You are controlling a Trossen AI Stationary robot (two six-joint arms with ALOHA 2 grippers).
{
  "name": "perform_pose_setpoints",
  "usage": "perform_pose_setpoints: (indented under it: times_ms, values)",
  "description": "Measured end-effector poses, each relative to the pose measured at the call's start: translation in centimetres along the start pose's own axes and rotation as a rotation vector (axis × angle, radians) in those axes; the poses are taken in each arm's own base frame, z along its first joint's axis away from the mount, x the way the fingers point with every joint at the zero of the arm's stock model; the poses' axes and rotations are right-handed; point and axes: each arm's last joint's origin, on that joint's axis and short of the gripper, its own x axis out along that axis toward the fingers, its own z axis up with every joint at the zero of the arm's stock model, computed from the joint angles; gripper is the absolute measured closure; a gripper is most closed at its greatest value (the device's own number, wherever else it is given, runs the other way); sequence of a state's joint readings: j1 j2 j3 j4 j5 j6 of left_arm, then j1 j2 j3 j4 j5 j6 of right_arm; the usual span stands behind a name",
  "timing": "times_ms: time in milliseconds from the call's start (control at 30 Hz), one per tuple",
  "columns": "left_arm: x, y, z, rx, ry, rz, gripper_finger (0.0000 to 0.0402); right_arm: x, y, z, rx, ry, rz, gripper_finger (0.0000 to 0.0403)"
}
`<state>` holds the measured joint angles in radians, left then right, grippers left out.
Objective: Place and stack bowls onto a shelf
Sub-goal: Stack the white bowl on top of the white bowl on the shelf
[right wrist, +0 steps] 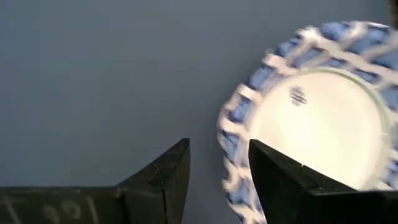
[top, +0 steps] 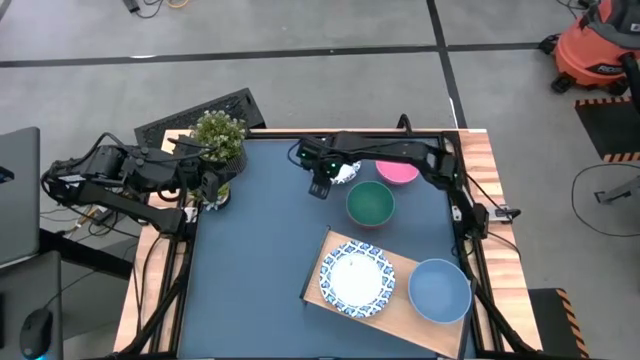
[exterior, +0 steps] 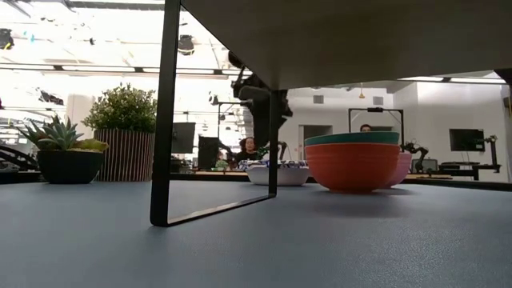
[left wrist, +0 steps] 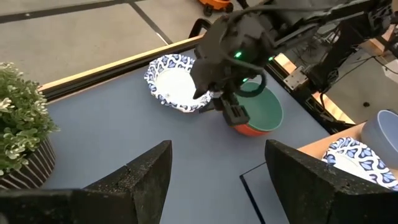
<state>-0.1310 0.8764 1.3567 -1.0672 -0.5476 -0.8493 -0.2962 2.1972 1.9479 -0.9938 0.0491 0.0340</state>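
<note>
On the pale wooden shelf at the near right sit a white bowl with a blue patterned rim and a plain blue bowl. On the dark blue table stand a teal bowl nested in a red one, a pink bowl and a second patterned white bowl. My right gripper is open and points down beside that bowl's rim, touching nothing that I can see. My left gripper waits open at the table's left edge by the plant.
A potted green plant stands at the far left corner beside my left arm. The shelf's black metal leg rises in front of the low view. A stretch of bare table lies left of the shelf.
</note>
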Motion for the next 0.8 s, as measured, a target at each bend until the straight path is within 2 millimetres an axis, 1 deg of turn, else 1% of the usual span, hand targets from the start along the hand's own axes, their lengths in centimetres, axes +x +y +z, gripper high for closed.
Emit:
perform_pose_setpoints:
  times_ms: [100,300,533,800]
  values:
    - [0.0,0.0,0.0,0.000,0.002,-0.001,0.0159,1.4,0.1,-0.1,-0.007,0.030,0.001,0.0215]
    - [0.0,0.1,-0.1,0.007,0.011,0.006,0.0159,2.3,-0.1,-0.1,-0.006,0.045,-0.002,0.0216]
    - [0.0,0.1,-0.1,0.011,0.013,0.013,0.0159,2.0,-0.8,-0.1,-0.002,0.039,-0.039,0.0216]
    - [0.0,0.1,-0.1,0.010,0.012,0.013,0.0159,2.3,-1.6,-0.4,-0.015,0.072,-0.044,0.0216]
